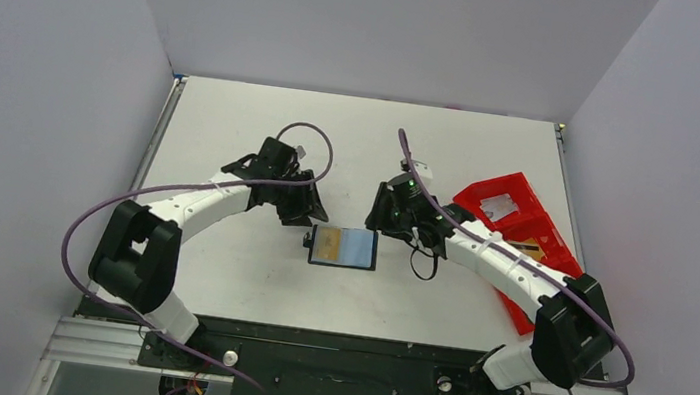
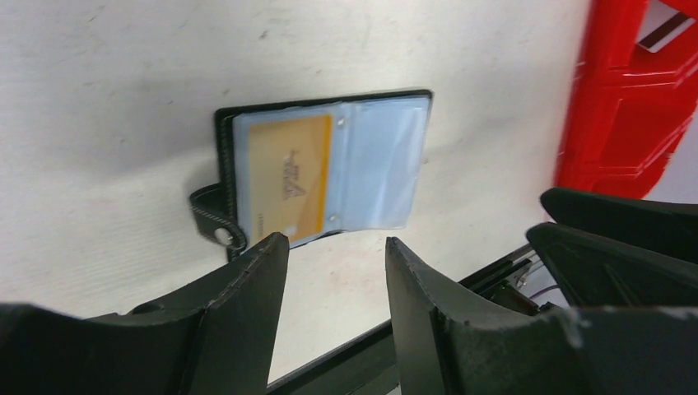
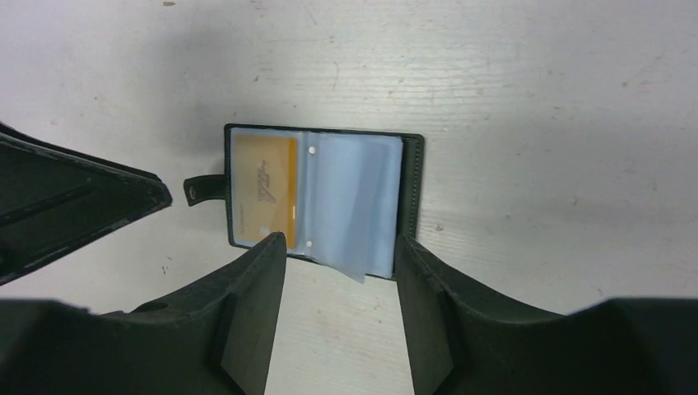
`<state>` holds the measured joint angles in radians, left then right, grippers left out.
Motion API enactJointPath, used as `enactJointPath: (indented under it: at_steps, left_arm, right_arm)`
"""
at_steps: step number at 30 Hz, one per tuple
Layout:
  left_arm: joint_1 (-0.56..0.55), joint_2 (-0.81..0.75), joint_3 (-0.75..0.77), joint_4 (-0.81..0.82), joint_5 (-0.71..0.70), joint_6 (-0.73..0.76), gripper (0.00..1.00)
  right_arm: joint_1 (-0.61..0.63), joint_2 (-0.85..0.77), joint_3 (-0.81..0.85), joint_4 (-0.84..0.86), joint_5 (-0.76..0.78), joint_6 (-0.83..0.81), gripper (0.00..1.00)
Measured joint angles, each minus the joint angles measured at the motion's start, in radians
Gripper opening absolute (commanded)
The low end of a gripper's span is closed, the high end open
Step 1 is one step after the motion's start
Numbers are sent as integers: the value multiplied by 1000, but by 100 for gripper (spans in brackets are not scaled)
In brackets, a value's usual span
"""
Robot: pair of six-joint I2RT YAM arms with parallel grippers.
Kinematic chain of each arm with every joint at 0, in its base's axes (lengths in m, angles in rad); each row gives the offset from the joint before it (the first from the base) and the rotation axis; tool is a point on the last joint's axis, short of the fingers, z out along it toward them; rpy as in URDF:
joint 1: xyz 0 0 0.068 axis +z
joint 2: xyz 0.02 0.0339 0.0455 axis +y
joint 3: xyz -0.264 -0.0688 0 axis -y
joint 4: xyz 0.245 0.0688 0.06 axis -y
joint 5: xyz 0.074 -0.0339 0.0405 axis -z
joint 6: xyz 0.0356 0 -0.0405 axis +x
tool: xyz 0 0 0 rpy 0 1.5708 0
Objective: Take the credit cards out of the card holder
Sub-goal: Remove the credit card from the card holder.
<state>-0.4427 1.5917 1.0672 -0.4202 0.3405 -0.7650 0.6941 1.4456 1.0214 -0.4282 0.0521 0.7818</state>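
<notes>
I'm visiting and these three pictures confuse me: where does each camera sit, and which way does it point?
Top external: fixed above and behind the arms, looking down at the table; both arms reach toward the open card holder.
Left wrist: on the left arm, looking past the open left gripper at the card holder and red tray.
Right wrist: on the right arm, looking past the open right gripper onto the card holder.
Shared: both wrist views show the orange card.

The white counter (image 1: 234,123) carries two things; the card holder (image 1: 344,247) lies open and flat near its middle, an orange card (image 1: 327,245) in the left sleeve, closing tab toward the left edge; a red tray (image 1: 519,185) sits along the right edge.
</notes>
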Motion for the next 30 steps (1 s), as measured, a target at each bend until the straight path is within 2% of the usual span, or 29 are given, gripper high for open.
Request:
enactJointPath:
  at_steps: [19,30]
  left_arm:
    - [104,-84,-157,-25,-18,44,45]
    - [85,-103,-169,-23,-12,44,44]
  right_arm:
    - [146,301,206,7,4,19,43]
    - [151,396,223,29,-27,39,41]
